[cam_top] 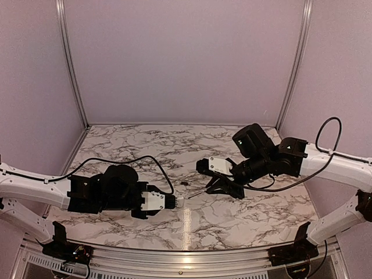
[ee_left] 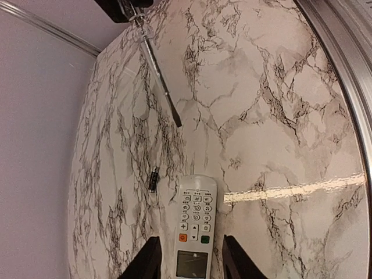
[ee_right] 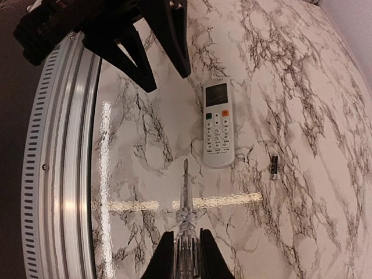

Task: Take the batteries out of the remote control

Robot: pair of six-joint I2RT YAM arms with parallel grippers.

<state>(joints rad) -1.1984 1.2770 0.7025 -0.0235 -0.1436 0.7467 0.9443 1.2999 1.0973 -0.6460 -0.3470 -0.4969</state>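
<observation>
The remote control (ee_left: pixel 195 224) lies flat on the marble table (cam_top: pixel 139 145) toward the near middle, button face up, with its dark window at the end nearest the left arm. The left gripper (ee_left: pixel 192 238) stands partly open, facing that window end. Its two dark fingers (ee_left: pixel 146 263) seem to flank the white bar with a sliver of marble showing on each side, so they are not pressing it. They hang well above the table. One battery (ee_right: pixel 274 167), a tiny dark cylinder, lies loose on the marble just beside the remote's far end, apart from it, on the side away from the near edge. I can make out only that one. The right gripper (ee_right: pixel 186 232) comes in from the opposite side, closed tight around the clear handle of a long thin grey stick (ee_right: pixel 185 183). The shaft points toward the remote's button end. Its tip stops short of the plastic, well above the marble and near the end opposite the window, a little to the side nearer the table's metal rail (ee_right: pixel 64 192).
</observation>
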